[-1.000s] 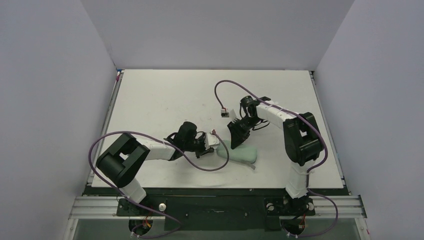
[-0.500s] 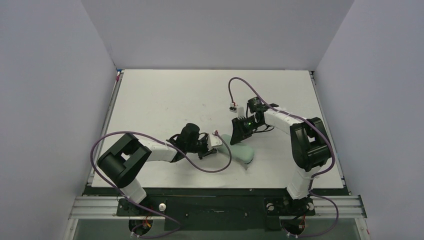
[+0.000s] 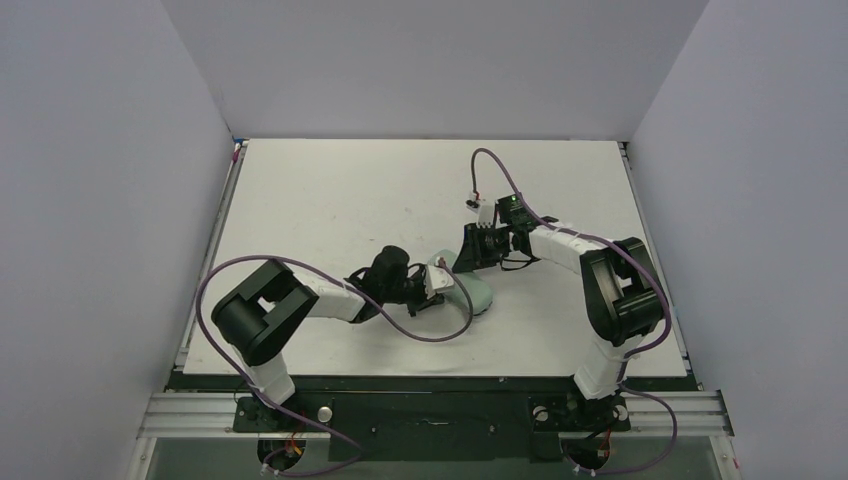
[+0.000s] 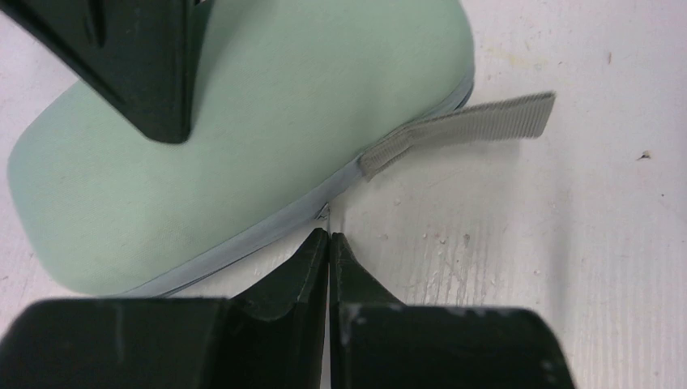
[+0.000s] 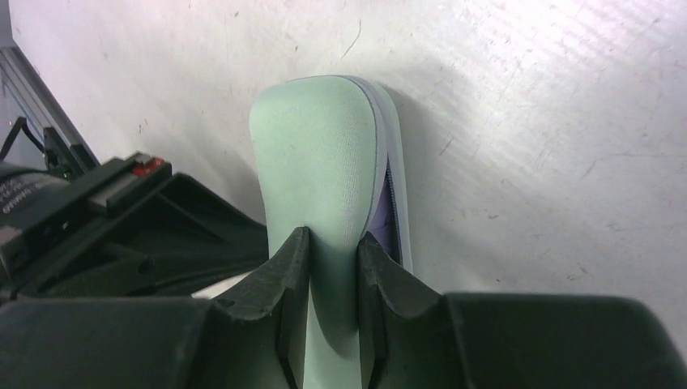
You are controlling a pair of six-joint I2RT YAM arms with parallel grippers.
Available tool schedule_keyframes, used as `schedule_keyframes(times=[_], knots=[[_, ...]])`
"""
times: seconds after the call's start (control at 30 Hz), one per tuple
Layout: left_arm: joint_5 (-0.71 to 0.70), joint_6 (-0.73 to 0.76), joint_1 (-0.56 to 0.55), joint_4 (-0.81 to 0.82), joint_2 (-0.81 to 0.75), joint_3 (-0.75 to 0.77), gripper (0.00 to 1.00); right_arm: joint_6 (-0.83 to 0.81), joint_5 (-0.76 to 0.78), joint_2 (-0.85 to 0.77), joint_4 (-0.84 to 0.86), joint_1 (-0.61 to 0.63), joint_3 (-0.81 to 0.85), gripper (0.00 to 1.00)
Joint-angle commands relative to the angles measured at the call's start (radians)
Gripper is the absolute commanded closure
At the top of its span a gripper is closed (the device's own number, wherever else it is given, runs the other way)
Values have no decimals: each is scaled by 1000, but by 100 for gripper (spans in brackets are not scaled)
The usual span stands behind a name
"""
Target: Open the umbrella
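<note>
A mint-green zipped soft case [image 3: 472,293] lies on the white table, also seen in the left wrist view [image 4: 267,138] and the right wrist view [image 5: 316,154]. The umbrella is inside it; only a lavender sliver [image 5: 381,223] shows through the parted zipper. My right gripper [image 3: 470,262] is shut on one end of the case [image 5: 334,243], pinching the green fabric. My left gripper [image 3: 437,283] is shut at the case's zipper seam [image 4: 328,235], with a tiny zipper pull [image 4: 322,212] at its tips. A grey loop strap [image 4: 470,126] sticks out of the seam onto the table.
The left arm's wrist [image 5: 97,219] sits close beside the case in the right wrist view. Purple cables [image 3: 440,330] loop over the table near the case. Grey walls [image 3: 100,200] enclose the table on three sides.
The right gripper has moved back, dragging the case with it. The case has swung round and now looks shorter from above. The left gripper moved a little to the right, staying at the seam.
</note>
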Motion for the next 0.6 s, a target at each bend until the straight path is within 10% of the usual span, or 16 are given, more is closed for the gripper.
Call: schedule_keyframes(times=[0.0, 0.27, 0.43, 0.57], knots=[[36, -33, -42, 35, 18, 33, 100, 68, 144, -19, 176, 2, -13, 100], [26, -56, -71, 33, 16, 41, 100, 77, 128, -14, 176, 2, 11, 100], [57, -175, 20, -36, -81, 38, 37, -52, 70, -51, 61, 25, 61, 94], [93, -163, 93, -114, -221, -9, 6, -116, 40, -69, -13, 34, 98, 79]])
